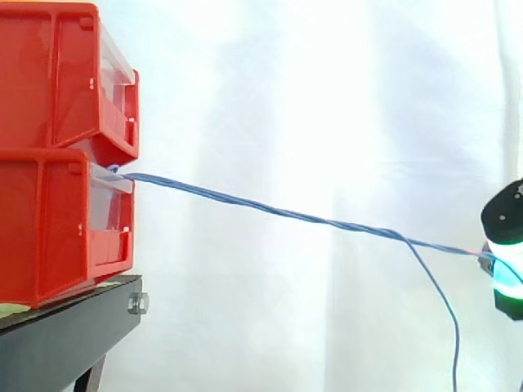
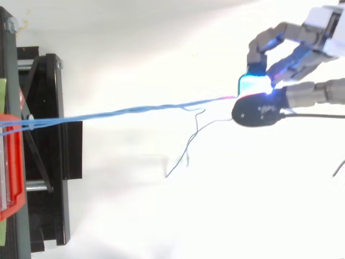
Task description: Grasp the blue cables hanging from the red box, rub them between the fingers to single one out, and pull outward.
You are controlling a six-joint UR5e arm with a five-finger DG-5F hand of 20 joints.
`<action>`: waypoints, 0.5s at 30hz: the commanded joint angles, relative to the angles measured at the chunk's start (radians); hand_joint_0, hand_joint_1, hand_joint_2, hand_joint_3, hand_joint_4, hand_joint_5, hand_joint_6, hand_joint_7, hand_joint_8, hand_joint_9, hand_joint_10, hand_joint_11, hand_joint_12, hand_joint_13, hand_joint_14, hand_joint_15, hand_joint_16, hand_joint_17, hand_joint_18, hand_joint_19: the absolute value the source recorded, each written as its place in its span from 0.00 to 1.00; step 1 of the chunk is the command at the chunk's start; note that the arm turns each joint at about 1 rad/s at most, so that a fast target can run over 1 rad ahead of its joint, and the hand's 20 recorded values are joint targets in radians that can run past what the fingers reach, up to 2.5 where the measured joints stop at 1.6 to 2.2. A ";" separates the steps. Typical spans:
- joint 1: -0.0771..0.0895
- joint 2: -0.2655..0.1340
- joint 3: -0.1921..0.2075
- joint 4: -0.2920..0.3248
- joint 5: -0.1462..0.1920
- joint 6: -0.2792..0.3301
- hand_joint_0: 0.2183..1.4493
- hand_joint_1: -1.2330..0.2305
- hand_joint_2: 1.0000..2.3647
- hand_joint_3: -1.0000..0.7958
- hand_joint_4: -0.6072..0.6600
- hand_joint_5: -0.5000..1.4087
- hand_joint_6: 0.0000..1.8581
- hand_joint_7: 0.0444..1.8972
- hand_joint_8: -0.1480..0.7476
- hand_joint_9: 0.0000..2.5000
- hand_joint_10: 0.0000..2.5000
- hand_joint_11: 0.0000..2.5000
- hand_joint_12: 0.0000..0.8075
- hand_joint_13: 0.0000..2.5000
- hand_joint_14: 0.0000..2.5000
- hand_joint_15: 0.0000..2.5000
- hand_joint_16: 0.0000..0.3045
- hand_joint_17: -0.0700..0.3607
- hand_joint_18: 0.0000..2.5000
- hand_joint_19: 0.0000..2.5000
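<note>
Blue cables run taut from the lower red box down to the right, twisted together, and end in my hand at the right edge. In the top view the cables stretch from the red box at the left to my hand, whose glowing fingertips pinch their end against the thumb. One loose blue strand leaves the bundle near the hand and hangs down; from above this strand droops toward the bottom.
A second red box is stacked on the lower one, both on a black stand. The white curtain lies behind. The stand fills the left side in the top view.
</note>
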 commanded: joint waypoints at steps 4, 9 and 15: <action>0.002 0.000 0.020 0.120 0.046 -0.520 0.31 0.29 0.01 0.56 0.45 0.22 0.47 0.62 0.47 0.37 0.00 0.12 0.47 0.26 0.01 0.14 0.17 0.43 0.26 0.17; -0.010 0.000 0.020 0.370 -0.008 -0.950 0.31 0.29 0.01 0.56 0.46 0.22 0.47 0.62 0.48 0.37 0.00 0.12 0.48 0.26 0.01 0.14 0.17 0.43 0.26 0.17; -0.018 0.000 0.020 0.532 -0.131 -1.243 0.31 0.29 0.01 0.56 0.46 0.22 0.47 0.62 0.47 0.37 0.00 0.12 0.48 0.26 0.01 0.14 0.17 0.43 0.26 0.17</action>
